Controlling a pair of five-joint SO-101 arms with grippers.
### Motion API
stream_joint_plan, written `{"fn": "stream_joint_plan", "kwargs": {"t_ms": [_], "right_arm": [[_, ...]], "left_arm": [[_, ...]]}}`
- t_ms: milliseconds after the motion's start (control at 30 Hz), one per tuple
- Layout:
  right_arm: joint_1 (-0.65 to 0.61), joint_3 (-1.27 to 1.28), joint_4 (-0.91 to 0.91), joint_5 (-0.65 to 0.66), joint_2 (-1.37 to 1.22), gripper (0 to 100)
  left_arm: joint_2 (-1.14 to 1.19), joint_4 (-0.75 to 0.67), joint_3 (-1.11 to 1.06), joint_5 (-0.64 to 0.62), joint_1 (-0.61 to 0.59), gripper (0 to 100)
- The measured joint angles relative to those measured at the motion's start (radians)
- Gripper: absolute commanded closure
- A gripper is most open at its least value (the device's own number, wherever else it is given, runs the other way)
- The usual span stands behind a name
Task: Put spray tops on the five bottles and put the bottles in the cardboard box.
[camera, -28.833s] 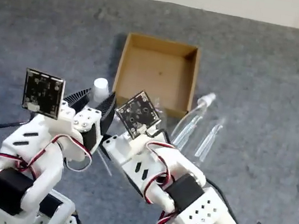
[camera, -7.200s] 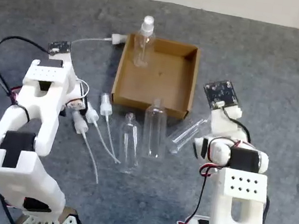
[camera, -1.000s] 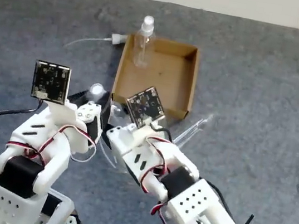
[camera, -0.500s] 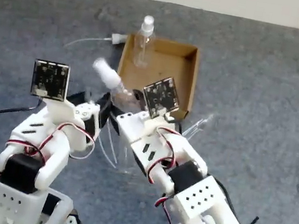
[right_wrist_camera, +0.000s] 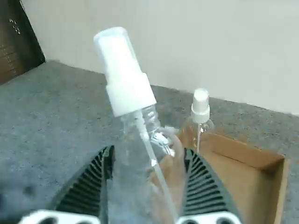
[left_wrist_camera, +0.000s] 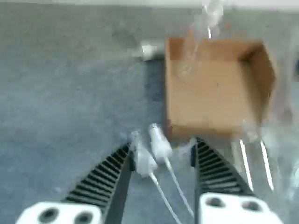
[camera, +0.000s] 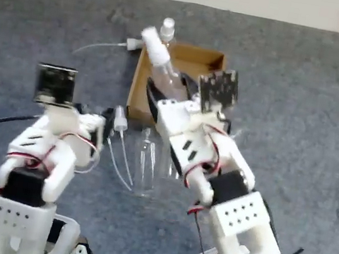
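Right wrist view: a capped bottle (right_wrist_camera: 125,84) is clamped in the right gripper (right_wrist_camera: 147,163), the cardboard box (right_wrist_camera: 243,161) just beyond; the left gripper (left_wrist_camera: 161,151) is held wide, spray tops (left_wrist_camera: 159,142) near its tips.

Nothing legible anywhere right now. The cardboard box (camera: 196,53) shows plain brown walls, and the clear bottle (right_wrist_camera: 135,135) carries no readable label. A dark panel (right_wrist_camera: 14,37) off in the room has a few pale marks, too small to make out. The circuit board (camera: 54,84) on the left arm has specks but no readable print.
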State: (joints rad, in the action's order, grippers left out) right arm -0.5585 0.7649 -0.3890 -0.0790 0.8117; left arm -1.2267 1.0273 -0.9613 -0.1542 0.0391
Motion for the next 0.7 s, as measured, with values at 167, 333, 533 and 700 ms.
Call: {"fn": "stream_joint_plan", "kwargs": {"t_ms": [167, 333, 533, 700], "right_arm": [[-0.017, -0.230, -0.130, 0.000, -0.203, 99.5], [-0.071, -0.407, -0.264, -0.046, -0.354, 99.5], [-0.123, -0.473, -0.379, -0.072, -0.376, 99.5], [-0.124, -0.473, -0.483, -0.072, -0.325, 99.5]], "left_arm": [[0.002, -0.044, -0.046, 0.064, 0.098, 70], [0.002, -0.049, -0.046, 0.066, 0.107, 68], [0.002, -0.141, -0.086, 0.068, 0.091, 68], [0.002, -0.265, -0.147, 0.069, 0.051, 68]]}}
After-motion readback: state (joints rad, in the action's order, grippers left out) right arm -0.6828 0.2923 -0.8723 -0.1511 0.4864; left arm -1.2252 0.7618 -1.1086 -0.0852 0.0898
